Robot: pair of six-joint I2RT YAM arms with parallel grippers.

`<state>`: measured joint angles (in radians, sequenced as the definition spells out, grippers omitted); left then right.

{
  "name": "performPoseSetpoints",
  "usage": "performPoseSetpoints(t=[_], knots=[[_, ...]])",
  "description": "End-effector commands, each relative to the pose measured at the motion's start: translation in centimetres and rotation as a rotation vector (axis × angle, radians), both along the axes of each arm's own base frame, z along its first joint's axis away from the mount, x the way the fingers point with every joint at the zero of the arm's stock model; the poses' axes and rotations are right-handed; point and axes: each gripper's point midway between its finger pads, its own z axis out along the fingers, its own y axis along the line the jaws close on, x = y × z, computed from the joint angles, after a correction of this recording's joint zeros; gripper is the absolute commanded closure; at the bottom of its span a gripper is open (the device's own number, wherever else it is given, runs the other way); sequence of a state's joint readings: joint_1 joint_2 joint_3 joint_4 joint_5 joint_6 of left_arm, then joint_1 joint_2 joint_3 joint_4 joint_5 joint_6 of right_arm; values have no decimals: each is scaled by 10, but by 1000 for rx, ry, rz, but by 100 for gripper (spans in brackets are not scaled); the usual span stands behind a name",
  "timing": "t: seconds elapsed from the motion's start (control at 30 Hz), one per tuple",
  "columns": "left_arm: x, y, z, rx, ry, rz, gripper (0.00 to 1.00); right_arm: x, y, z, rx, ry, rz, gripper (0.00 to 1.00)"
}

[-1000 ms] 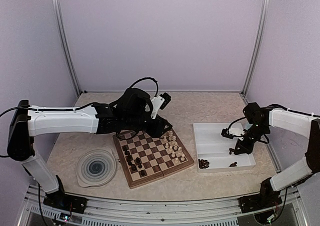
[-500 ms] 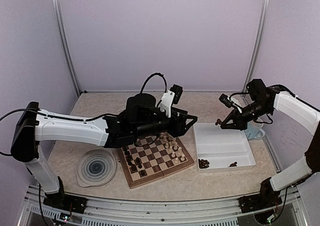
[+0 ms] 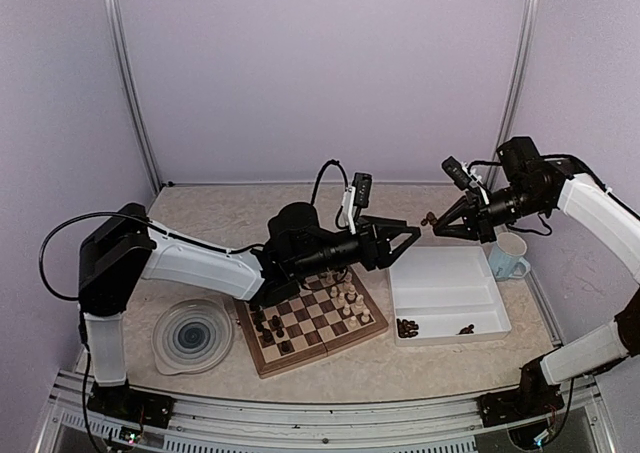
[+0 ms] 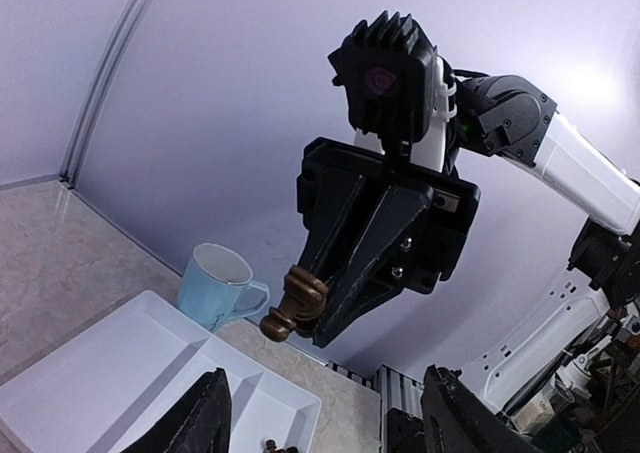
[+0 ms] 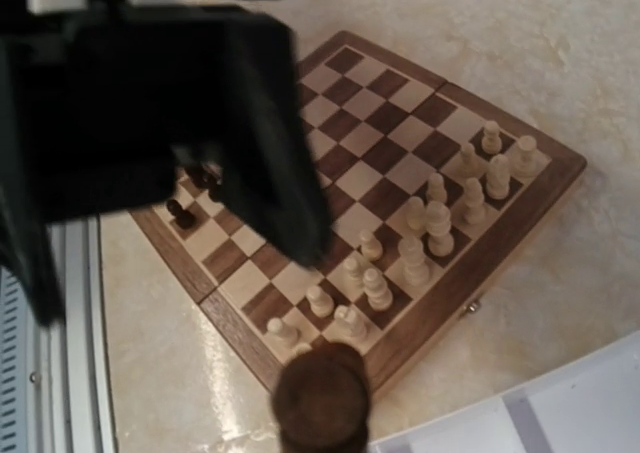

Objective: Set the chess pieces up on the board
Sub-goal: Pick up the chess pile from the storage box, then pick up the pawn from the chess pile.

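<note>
Right claw (image 3: pixel 437 220): pinched shut on a dark chess piece (image 4: pixel 295 303), aloft near the tray's (image 3: pixel 440 293) far corner | Left claw (image 3: pixel 400 246): spread wide, empty, facing it | Step, likely handover: close squarely on the piece's free end before you release | Board (image 3: pixel 322 350): below left arm (image 3: pixel 200 268), partly hidden; piece type unclear

the dark piece (image 5: pixel 322 398) is blurred, cut off by the bottom edge; perhaps a pawn.
</note>
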<state>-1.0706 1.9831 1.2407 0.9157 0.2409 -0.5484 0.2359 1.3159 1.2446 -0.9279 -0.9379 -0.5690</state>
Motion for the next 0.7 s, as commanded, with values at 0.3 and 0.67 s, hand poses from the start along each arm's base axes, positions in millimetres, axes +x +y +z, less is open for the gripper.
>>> performPoseSetpoints(t=[0.3,0.67], knots=[[-1,-29,20,-132,15,-185,42,-18,8,24,66,-25,77,96],[3,-30,16,-142,42,-201,55,-15,8,18,62,-11,73,95]])
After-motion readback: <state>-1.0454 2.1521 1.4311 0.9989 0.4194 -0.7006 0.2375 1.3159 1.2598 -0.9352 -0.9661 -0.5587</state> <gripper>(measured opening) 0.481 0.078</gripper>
